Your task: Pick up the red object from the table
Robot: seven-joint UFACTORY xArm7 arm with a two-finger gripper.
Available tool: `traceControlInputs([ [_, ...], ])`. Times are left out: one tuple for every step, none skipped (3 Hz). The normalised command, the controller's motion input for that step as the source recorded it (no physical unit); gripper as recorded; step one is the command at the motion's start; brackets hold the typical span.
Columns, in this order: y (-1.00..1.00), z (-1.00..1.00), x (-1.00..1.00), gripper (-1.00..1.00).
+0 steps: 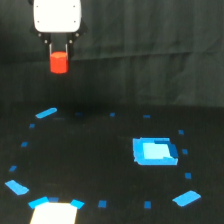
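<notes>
The red object is a small red-orange block held up in the air at the upper left of the exterior view, well above the black table. My gripper hangs from its white body and is shut on the top of the block. The block's lower part shows below the fingers; its upper edge shows between them.
A bright blue square piece lies on the table at the right. Blue patches sit at the left, lower left and lower right. A white-and-blue piece lies at the bottom edge. A black wrinkled curtain forms the backdrop.
</notes>
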Motion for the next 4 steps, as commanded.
traceControlInputs([
  [-0.2, 0.19, -0.02, -1.0],
  [-0.21, 0.37, -0.08, -1.0],
  [-0.21, -0.09, -0.16, -1.0],
  [-0.08, -0.65, -0.42, -0.93],
])
